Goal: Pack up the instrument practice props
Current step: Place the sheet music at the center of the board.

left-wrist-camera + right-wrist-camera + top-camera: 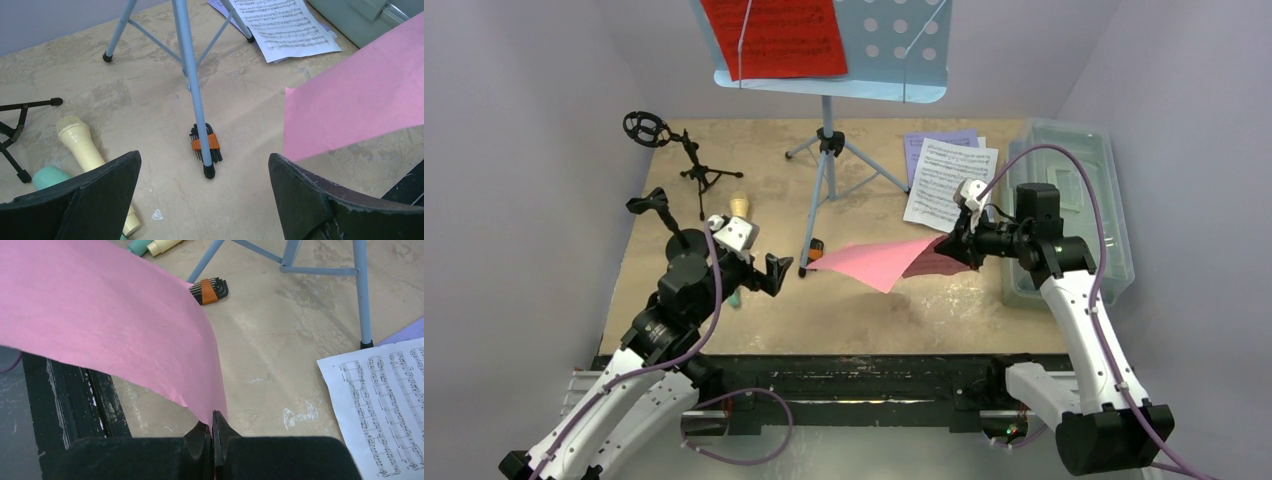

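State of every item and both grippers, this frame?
left gripper, open, empty
right gripper, shut on pink page
pink page, lifted off table
light-blue tripod, standing, legs spread
red page, on its tray
white page, flat on purple page
yellow microphone, lying on table
mint-green microphone, lying beside it
black microphone tripod, standing, clip empty
hex keys, lying at tripod foot

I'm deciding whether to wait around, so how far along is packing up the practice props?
Done: no prop shows in the tub. In hand: the right gripper is shut on the pink sheet, held in the air. To pack: the red sheet on the light-blue music stand, the white page, purple page, yellow microphone, mint-green microphone and black microphone tripods. The left gripper is open and empty.
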{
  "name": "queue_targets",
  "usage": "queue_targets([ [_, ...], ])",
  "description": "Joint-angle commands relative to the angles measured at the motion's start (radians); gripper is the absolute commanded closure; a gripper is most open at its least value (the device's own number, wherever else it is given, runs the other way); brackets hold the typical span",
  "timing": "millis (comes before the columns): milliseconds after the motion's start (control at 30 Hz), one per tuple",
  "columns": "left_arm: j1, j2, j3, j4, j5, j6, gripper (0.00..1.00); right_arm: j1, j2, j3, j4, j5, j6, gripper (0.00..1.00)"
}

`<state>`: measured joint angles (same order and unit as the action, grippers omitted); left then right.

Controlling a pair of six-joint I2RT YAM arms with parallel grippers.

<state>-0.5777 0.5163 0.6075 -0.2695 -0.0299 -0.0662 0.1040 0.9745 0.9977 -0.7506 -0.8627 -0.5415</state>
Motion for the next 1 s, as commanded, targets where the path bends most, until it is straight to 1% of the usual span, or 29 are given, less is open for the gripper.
queue_targets([
  [0,0.005,-0.013,-0.004,0.041,0.013,0.008,0.00,-0.022,0.011,0.008,0.038,-0.017,0.038,1.00],
  [433,0.004,-0.017,-0.005,0.042,0.017,0.009,0.00,-0.048,0.084,0.040,0.054,0.042,0.074,1.00],
  [933,0.005,-0.016,-0.005,0.042,0.018,0.010,0.00,-0.101,0.278,0.126,0.069,0.068,0.102,1.00],
  [967,0.005,-0.017,-0.005,0.042,0.018,0.011,0.00,-0.122,0.297,0.135,0.068,0.068,0.109,1.00],
])
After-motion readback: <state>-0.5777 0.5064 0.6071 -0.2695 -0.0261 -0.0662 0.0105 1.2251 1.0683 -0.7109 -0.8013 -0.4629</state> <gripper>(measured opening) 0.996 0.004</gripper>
